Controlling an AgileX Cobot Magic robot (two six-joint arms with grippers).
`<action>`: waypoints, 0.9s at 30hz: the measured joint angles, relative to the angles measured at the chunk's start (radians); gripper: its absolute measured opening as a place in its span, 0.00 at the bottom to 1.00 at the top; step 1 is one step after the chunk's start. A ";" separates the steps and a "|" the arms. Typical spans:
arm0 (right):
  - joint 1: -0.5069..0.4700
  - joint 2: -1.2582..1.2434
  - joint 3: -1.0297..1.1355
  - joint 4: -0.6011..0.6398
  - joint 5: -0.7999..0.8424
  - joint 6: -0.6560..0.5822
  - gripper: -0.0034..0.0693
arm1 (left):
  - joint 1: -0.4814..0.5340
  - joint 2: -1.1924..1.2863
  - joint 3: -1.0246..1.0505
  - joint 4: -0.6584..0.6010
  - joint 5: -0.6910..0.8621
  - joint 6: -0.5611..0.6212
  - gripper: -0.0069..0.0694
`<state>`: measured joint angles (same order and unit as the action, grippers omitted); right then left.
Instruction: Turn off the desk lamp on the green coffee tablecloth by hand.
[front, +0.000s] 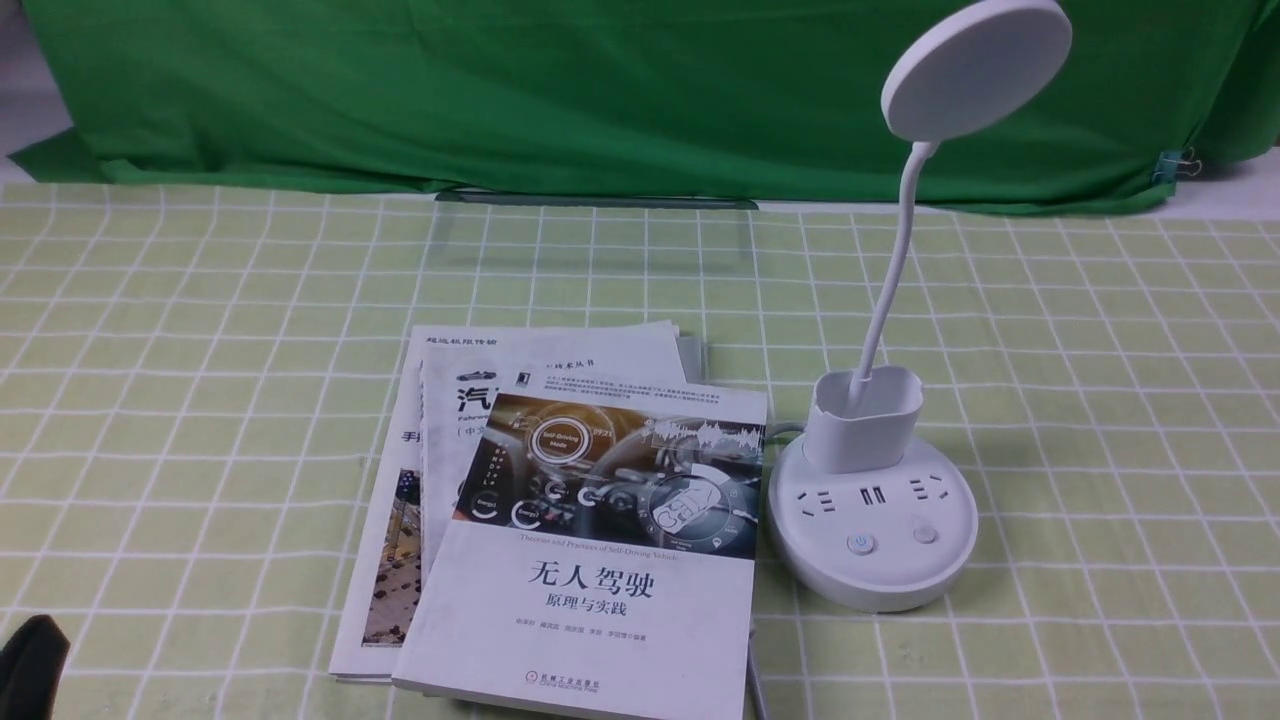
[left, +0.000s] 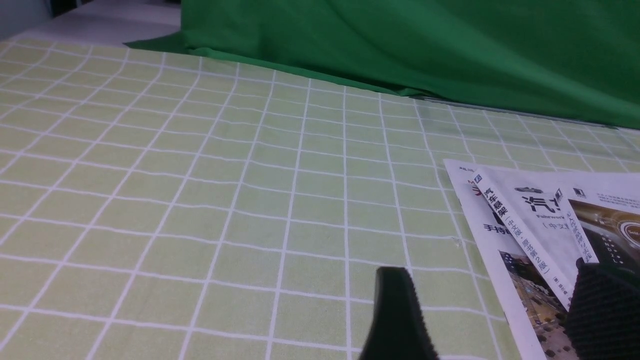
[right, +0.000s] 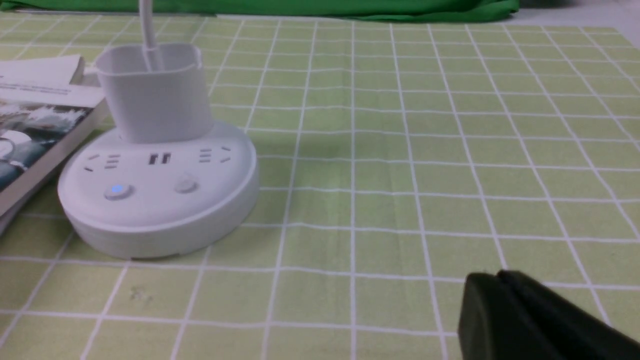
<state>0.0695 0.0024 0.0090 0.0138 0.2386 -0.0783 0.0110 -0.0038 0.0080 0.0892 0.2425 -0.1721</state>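
Two arms low over the tablecloth, left jaws spread, right jaws pressed together.

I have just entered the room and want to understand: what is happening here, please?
Nothing is being handled. The left pincer is open and empty, near the stack of books. The right pincer shows only partly, away from the desk lamp and touching nothing visible. The lamp stands upright on the grid-patterned tablecloth, and neither pincer is at its two buttons.
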 joint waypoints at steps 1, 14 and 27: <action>0.000 0.000 0.000 0.000 0.000 0.000 0.15 | 0.000 0.000 0.000 0.000 0.000 0.000 0.63; 0.000 0.000 0.000 -0.001 0.000 0.000 0.21 | 0.000 0.000 0.000 0.000 0.000 0.000 0.63; 0.000 0.000 0.000 -0.001 0.000 0.000 0.25 | 0.000 0.000 0.000 0.000 0.000 0.000 0.63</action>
<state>0.0695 0.0024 0.0090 0.0125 0.2386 -0.0783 0.0110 -0.0038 0.0080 0.0892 0.2425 -0.1721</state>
